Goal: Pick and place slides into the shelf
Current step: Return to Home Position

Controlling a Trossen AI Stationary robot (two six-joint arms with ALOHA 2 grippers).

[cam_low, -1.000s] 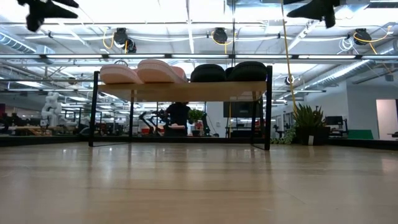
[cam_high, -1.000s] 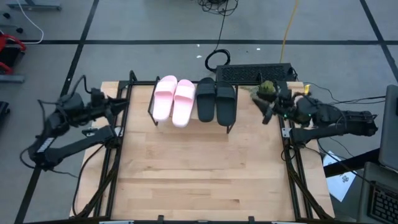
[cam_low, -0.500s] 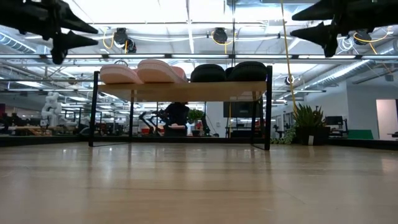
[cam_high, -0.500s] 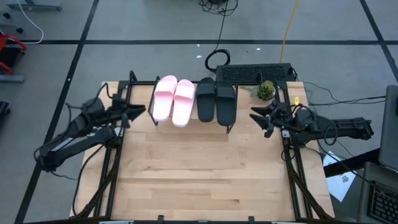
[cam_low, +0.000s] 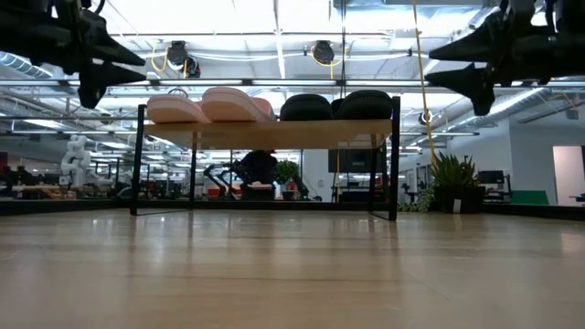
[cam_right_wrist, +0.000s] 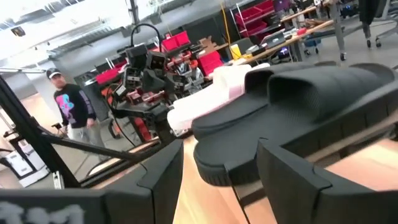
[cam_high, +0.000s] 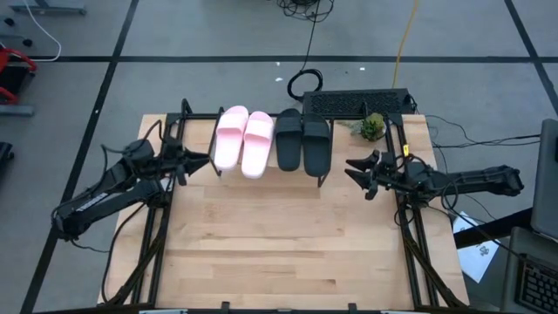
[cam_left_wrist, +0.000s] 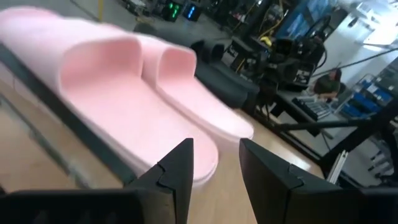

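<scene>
Two pale pink slides (cam_high: 243,141) and two black slides (cam_high: 303,140) rest side by side, soles down, on the shelf's plank top (cam_low: 265,133), which stands on thin black legs at the table's far edge. The pink pair (cam_left_wrist: 124,106) fills the left wrist view; the black pair (cam_right_wrist: 298,118) fills the right wrist view. My left gripper (cam_high: 202,160) hovers open just left of the shelf, raised above the table. My right gripper (cam_high: 351,169) hovers open just right of the shelf. Neither touches anything.
The wooden tabletop (cam_high: 279,235) stretches bare toward the near edge. A black keyboard-like box (cam_high: 356,103) and a small green plant (cam_high: 373,127) sit at the far right corner. Black frame rails (cam_high: 410,227) run along both table sides. A person (cam_right_wrist: 69,106) stands in the room behind.
Both grippers have swung inward from the table's side edges toward the shelf, the left one toward the right, the right one toward the left, and have come lower. The slides and shelf have stayed where they were.
</scene>
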